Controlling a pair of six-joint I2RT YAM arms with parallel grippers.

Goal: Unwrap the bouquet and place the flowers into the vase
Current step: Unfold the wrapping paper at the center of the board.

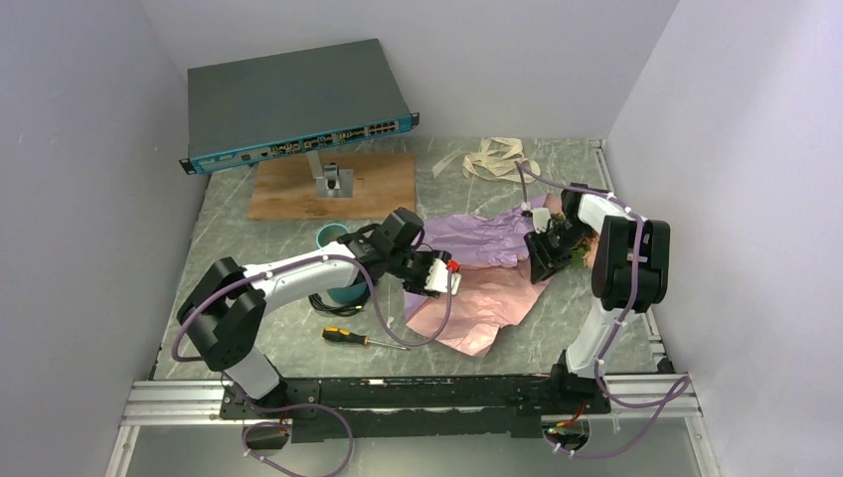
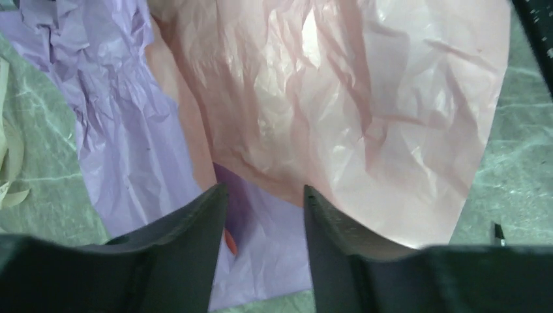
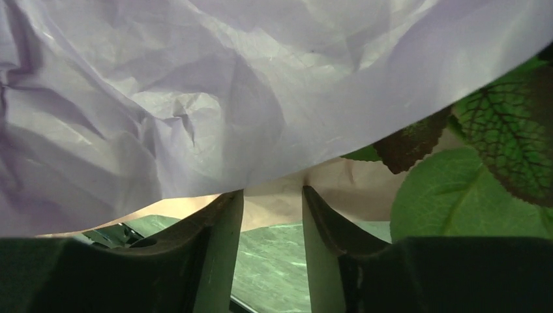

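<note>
A grey network switch with a blue port face sits raised on a metal stand, which is fixed to a wooden board at the back left of the green marbled worktop. Near the front lies a screwdriver with a yellow-and-black handle, its shaft pointing right. A black cable coil lies just behind it. An aluminium rail edges the front.
</note>
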